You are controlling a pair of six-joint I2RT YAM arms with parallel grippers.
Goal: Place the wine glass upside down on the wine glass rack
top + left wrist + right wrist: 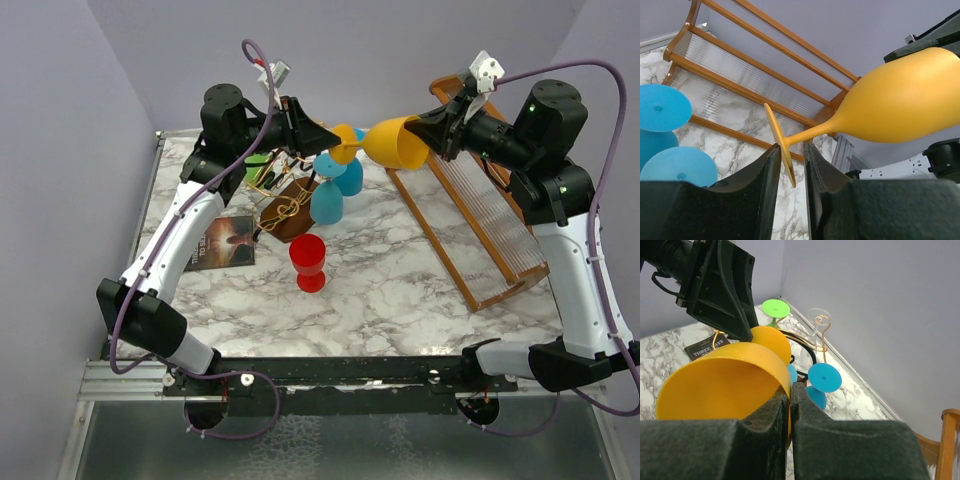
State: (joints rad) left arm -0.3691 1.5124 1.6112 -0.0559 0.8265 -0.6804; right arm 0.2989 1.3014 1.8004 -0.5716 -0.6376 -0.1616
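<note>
The yellow wine glass [395, 143] lies on its side in the air between my two grippers, above the back of the table. My right gripper [432, 128] is shut on its rim; the right wrist view shows the bowl [720, 385] pinched at my right gripper [790, 390]. My left gripper [335, 135] is open, its jaws straddling the glass's foot [782, 145] with a small gap. The wine glass rack [285, 195], gold wire scrolls on a dark base, stands just below and to the left, and shows in the right wrist view [817, 335].
Two blue glasses [330, 195] and a green one [258, 165] hang upside down on the rack. A red glass [308, 262] stands upright in front of it. A large slatted wooden rack [480, 220] lies at the right. A dark book [222, 243] lies at the left.
</note>
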